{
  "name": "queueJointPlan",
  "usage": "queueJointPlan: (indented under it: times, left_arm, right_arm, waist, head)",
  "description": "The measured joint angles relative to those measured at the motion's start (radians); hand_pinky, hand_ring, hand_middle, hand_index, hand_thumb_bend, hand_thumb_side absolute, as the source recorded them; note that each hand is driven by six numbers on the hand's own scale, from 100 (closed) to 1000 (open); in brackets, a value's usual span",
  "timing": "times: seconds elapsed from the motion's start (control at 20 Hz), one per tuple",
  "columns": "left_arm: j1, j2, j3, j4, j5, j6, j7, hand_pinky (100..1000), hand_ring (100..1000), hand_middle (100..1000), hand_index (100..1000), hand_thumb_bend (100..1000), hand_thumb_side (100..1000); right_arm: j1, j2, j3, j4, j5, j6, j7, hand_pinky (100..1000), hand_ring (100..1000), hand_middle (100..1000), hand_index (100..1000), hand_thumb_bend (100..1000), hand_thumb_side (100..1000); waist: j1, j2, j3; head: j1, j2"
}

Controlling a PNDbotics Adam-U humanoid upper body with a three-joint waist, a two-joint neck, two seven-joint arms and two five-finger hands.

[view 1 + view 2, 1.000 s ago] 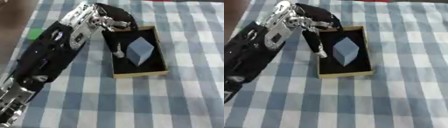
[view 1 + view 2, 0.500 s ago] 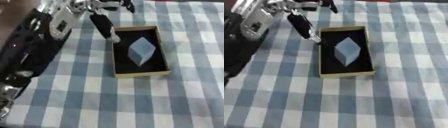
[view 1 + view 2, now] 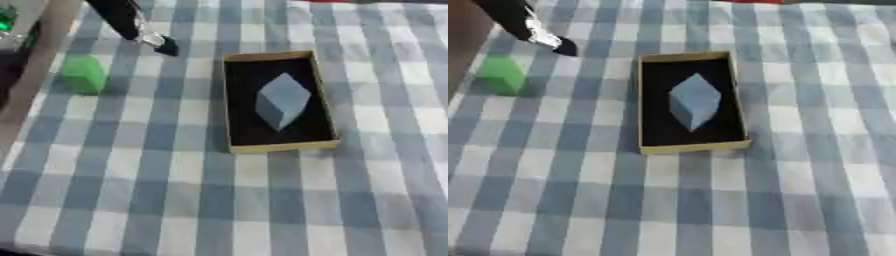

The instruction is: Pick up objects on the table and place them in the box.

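Near the middle of the counter [image 3: 262, 210], on a blue-and-white checked cloth: a shallow box [image 3: 234, 102] with tan walls and a black inside, long side running away from the camera. Inside it, a pale blue block [image 3: 282, 100], diamond-shaped from above, resting on the black floor about midway along, apart from the walls. Left of the box and well apart from it, near the cloth's left edge: a green block [image 3: 85, 74], sitting directly on the cloth, untouched. At the top left, only part of the left robot hand [image 3: 531, 29]: a dark finger with a silver joint and a black tip, slanting down toward the box's far-left corner region but short of it, tip above the cloth, clear of both box and green block. Holding nothing that shows; rest of that robot hand cut off by the edge, so whether spread or curled cannot be told. Along the left border, a blurred dark and tan shape, too unclear to name. Right robot hand nowhere in either view.
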Motion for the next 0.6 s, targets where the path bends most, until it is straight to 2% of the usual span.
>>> queueJointPlan:
  times: [0.3,0.6]
  left_arm:
    - [0.03,0.067,0.017,0.049,-0.013,-0.023,-0.019,872,919,848,902,739,446]
    - [0.05,0.114,0.039,0.108,-0.045,-0.059,-0.028,876,923,861,900,733,370]
  right_arm:
    - [0.0,0.0,0.0,0.0,0.0,0.003,-0.002,829,799,806,813,100,1000]
    - [0.0,-0.003,-0.004,0.0,0.0,0.005,-0.004,829,799,806,812,100,1000]
  waist:
    - [-0.014,0.008,-0.004]
    - [-0.018,0.021,-0.013]
  head:
    - [0.003,-0.004]
    - [0.004,-0.021]
